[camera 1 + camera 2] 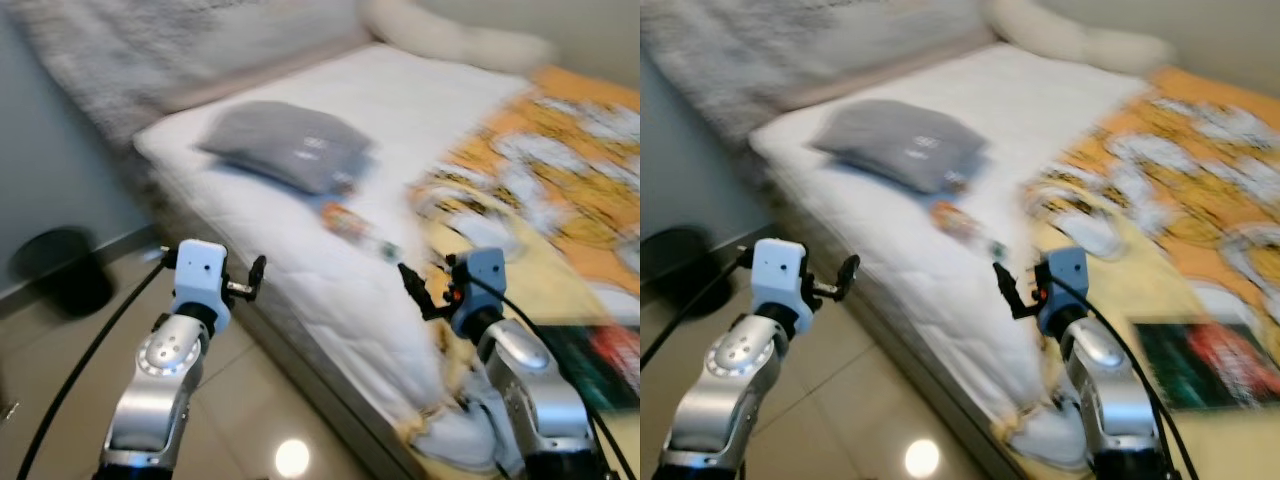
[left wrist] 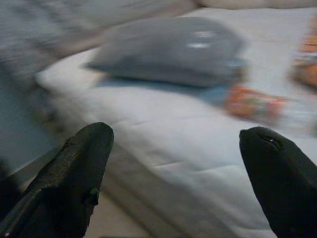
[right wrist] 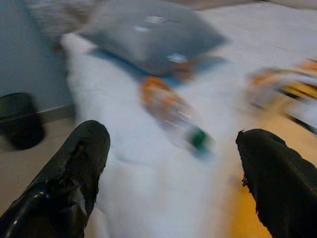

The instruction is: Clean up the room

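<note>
A plastic bottle (image 1: pixel 358 231) with an orange label and green cap lies on the white mattress (image 1: pixel 300 190), just in front of a grey pillow (image 1: pixel 290 145). The views are blurred. My left gripper (image 1: pixel 256 272) is raised beside the bed's near edge, open and empty; its fingers (image 2: pixel 74 173) frame the pillow (image 2: pixel 173 49) and the bottle (image 2: pixel 255 101). My right gripper (image 1: pixel 412 285) is raised over the bed's edge, open and empty, short of the bottle (image 3: pixel 173 116), between its fingers (image 3: pixel 69 178).
An orange patterned blanket (image 1: pixel 560 170) covers the bed's right side, with a dark book (image 1: pixel 1205 365) lying on it. White pillows (image 1: pixel 450 35) lie at the far end. A black round bin (image 1: pixel 60 265) stands on the tiled floor by the grey wall at left.
</note>
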### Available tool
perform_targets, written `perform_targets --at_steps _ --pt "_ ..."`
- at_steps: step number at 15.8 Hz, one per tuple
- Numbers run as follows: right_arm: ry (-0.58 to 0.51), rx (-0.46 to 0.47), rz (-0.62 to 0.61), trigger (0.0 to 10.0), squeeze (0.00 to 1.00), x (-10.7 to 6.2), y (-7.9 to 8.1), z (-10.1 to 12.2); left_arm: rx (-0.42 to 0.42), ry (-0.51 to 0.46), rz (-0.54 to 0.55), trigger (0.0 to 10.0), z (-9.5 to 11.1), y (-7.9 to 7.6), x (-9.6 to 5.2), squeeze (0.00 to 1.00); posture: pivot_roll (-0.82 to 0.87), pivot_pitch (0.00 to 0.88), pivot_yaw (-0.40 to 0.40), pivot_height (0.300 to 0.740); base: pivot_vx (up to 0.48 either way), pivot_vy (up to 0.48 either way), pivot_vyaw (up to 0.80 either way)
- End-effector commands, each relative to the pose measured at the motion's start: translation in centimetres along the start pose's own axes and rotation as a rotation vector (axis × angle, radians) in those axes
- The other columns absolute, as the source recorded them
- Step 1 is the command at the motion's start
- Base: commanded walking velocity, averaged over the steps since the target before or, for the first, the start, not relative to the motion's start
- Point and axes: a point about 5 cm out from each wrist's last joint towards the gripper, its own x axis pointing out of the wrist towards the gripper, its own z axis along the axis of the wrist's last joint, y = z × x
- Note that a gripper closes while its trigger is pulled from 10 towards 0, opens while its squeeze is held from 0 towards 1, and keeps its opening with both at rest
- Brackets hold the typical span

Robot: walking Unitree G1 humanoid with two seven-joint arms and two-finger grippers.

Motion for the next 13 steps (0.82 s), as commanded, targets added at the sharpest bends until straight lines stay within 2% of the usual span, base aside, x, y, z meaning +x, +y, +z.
perform_targets --at_steps 1,3,5,13 --pt "-0.014 -0.005 0.05 10.0 0.0 0.4 1.2 0.2 0.019 0.004 0.034 10.0 -0.1 1.0 -0.3 0.0 -0.02 0.0 0.045 0.74 0.33 0.0 0.8" --pt "-0.015 -0.011 0.038 10.0 0.0 0.4 1.2 0.2 0.024 0.007 0.033 10.0 -0.2 1.1 -0.4 0.0 -0.02 0.0 0.047 0.74 0.334 0.0 0.8" --pt "-0.021 0.017 -0.023 10.0 0.0 0.5 0.7 0.2 0.032 0.012 0.026 10.0 -0.3 1.0 -0.5 0.0 -0.03 0.0 0.05 0.74 0.332 0.0 0.0" --pt "0.004 -0.03 -0.122 10.0 0.0 0.8 -0.7 0.0 0.057 0.018 0.01 10.0 -0.2 1.1 -0.3 0.0 -0.02 0.0 0.055 0.74 0.333 0.0 0.0"
